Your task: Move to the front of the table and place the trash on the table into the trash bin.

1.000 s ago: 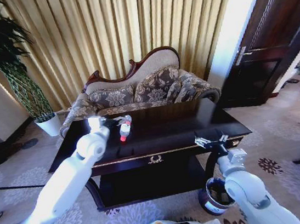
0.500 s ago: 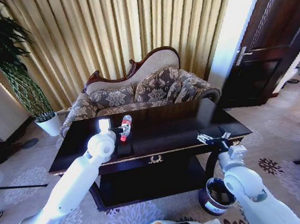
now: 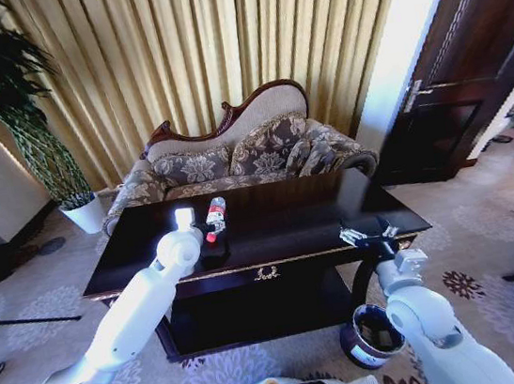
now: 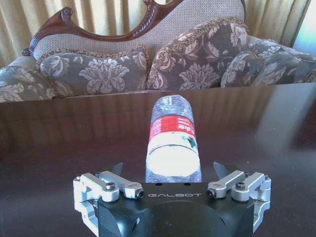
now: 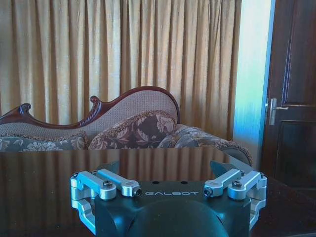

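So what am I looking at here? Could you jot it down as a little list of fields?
Setting: sitting room, sofa behind the table
Trash: bottle lying on the table
Left gripper: open, straddling the bottle's end
Right gripper: open, at the table's front right corner
Trash bin: on the carpet beside the right arm

A clear plastic bottle (image 3: 214, 220) with a red cap and red-and-white label lies on its side toward the left end of my glossy dark-brown table (image 3: 299, 220). A small dark bin (image 3: 369, 336) stands on the carpet by the table's front right corner.
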